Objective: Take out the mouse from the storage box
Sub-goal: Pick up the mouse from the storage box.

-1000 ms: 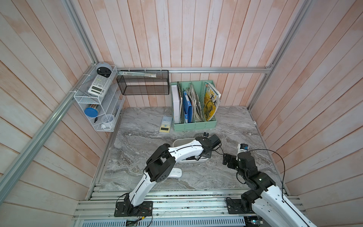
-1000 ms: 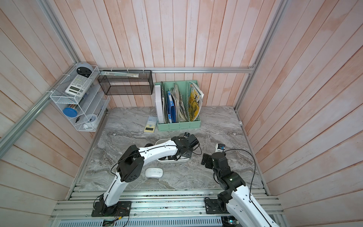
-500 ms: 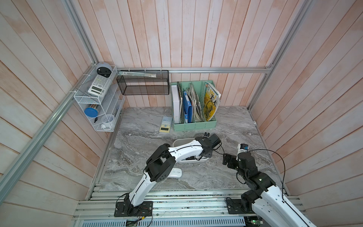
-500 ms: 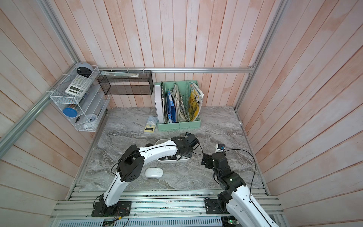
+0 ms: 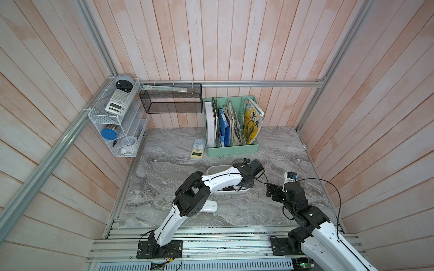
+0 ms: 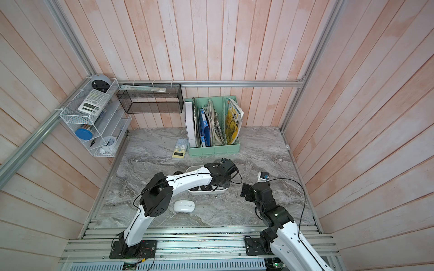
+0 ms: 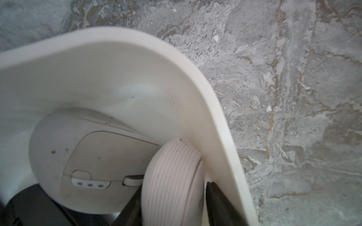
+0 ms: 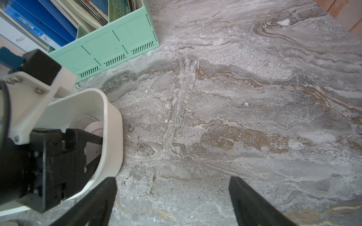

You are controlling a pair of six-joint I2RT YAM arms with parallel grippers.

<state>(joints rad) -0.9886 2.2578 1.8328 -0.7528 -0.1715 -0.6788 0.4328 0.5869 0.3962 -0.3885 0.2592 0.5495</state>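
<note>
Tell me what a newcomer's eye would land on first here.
The left gripper is down inside the white storage box mid-table, its fingers flanking a ribbed white round piece next to a pale mouse. A second white mouse lies on the marble nearer the robot's base, and the right gripper hangs open beside the box.

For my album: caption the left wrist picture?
Black tool fingers flank a ribbed white curve by a pale plastic mouse's buttons, inside the glossy white plastic tub.
</note>
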